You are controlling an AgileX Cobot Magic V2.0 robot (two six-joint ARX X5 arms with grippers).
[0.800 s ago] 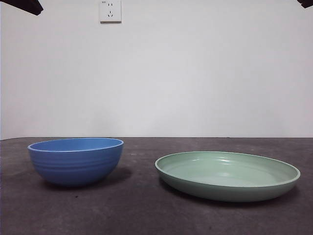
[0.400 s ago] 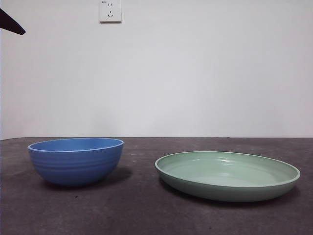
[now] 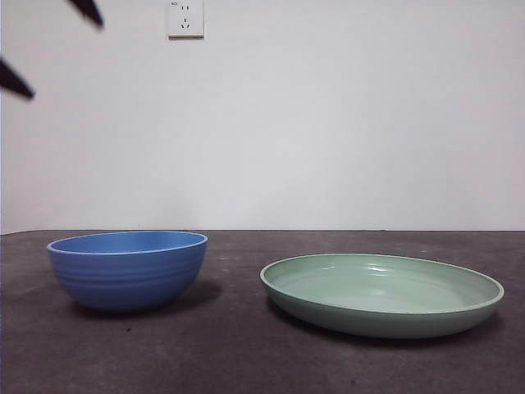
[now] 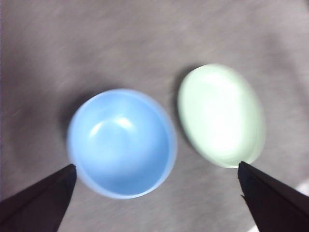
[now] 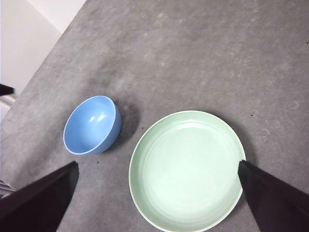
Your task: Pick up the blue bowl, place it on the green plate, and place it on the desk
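The blue bowl [image 3: 127, 269] stands upright and empty on the left of the dark desk [image 3: 234, 357]. The green plate [image 3: 381, 293] lies to its right, a short gap between them. High above the bowl's left side, two black tips of my left gripper [image 3: 51, 45] show, spread wide and holding nothing. From the left wrist view, that gripper [image 4: 156, 166] hangs well above the bowl [image 4: 121, 142], with the plate [image 4: 221, 115] beside it. My right gripper [image 5: 156, 164] is open high over the plate [image 5: 186, 169] and bowl [image 5: 91, 124], out of the front view.
A white wall with a socket [image 3: 184, 18] stands behind the desk. In the right wrist view the desk's edge [image 5: 46, 60] runs past the bowl's far side. Bare tabletop surrounds both dishes.
The left arm's dark tip has come down from the top left corner, and two spread jaw tips now show. The black tip at the top right corner has left the view. Bowl and plate are unmoved.
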